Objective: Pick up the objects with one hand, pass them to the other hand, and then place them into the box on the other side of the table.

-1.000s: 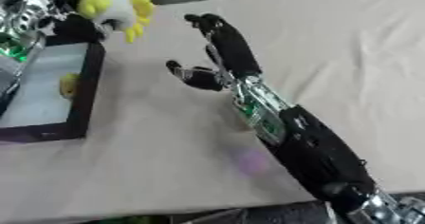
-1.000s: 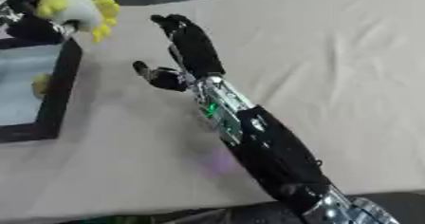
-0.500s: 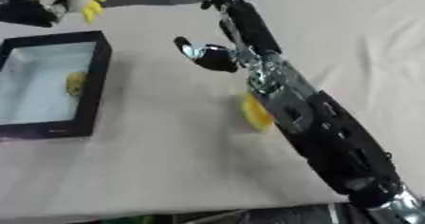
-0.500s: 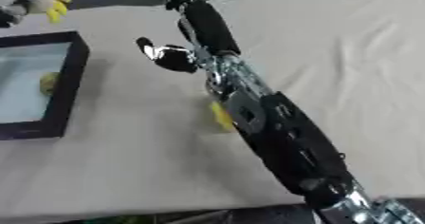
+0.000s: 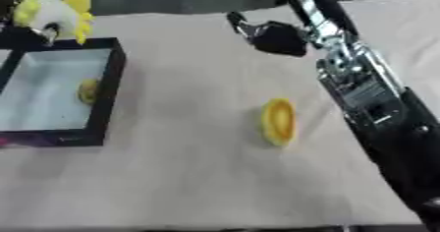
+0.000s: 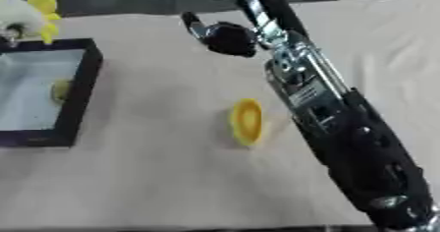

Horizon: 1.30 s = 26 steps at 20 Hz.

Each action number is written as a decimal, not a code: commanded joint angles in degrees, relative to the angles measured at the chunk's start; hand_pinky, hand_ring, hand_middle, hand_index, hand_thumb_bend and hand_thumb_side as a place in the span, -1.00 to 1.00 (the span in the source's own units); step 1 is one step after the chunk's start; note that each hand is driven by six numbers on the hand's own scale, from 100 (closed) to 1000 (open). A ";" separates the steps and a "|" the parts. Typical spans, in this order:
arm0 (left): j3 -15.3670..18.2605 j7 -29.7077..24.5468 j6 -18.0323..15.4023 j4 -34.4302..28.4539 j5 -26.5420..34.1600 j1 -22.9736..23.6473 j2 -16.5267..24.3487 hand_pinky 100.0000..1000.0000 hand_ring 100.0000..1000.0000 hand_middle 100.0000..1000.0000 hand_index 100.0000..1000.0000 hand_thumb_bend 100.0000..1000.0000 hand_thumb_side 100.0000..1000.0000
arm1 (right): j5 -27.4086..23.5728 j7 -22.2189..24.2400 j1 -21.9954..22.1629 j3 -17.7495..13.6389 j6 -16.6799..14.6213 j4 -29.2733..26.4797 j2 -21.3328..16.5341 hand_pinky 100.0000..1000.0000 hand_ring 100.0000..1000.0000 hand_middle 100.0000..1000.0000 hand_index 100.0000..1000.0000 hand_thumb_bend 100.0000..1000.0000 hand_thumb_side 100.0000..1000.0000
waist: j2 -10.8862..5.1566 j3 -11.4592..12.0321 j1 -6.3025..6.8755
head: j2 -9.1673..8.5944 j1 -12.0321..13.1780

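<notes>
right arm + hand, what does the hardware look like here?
The right arm has a glossy black shell at the lower forearm, then a silver metal section with a pale label-like patch nearer the wrist. The right hand is black, with a silvery glint on the thumb. No loose cables visible.

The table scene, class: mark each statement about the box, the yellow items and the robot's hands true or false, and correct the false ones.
1. The dark box stands at the table's left side. True.
2. The box is bare inside. False: a small yellow object lies in it.
3. A yellow object lies on the cloth, right of the box. True.
4. The right hand grips that yellow object. False: it is apart, farther up the table.
5. A white and yellow toy shows at the box's far corner. True.
</notes>
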 commanded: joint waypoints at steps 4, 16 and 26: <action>1.80 1.73 0.07 1.78 -0.29 0.77 2.11 -0.15 0.19 -0.46 -0.40 -1.00 -0.96 | -6.62 -1.71 -1.19 -5.15 3.50 -2.74 -5.75 0.42 0.61 0.14 0.54 -0.10 -0.41 | -1.18 -0.19 -1.05 | 0.01 3.47; 4.27 2.50 -0.32 6.42 -3.96 3.12 -0.27 0.31 0.79 0.21 0.40 -0.35 -0.66 | -13.30 -2.58 0.74 -9.57 3.47 -6.94 -12.49 0.42 0.61 0.14 0.55 -0.09 -0.43 | 0.34 -0.72 -2.78 | -1.63 2.23; 5.25 0.38 -1.45 10.14 -8.34 3.73 -0.74 0.52 0.99 0.53 0.80 0.43 -0.15 | -17.28 -4.12 3.79 -11.97 2.83 -12.12 -15.57 0.44 0.62 0.15 0.58 -0.14 -0.42 | 1.56 -0.97 -3.79 | -2.44 1.17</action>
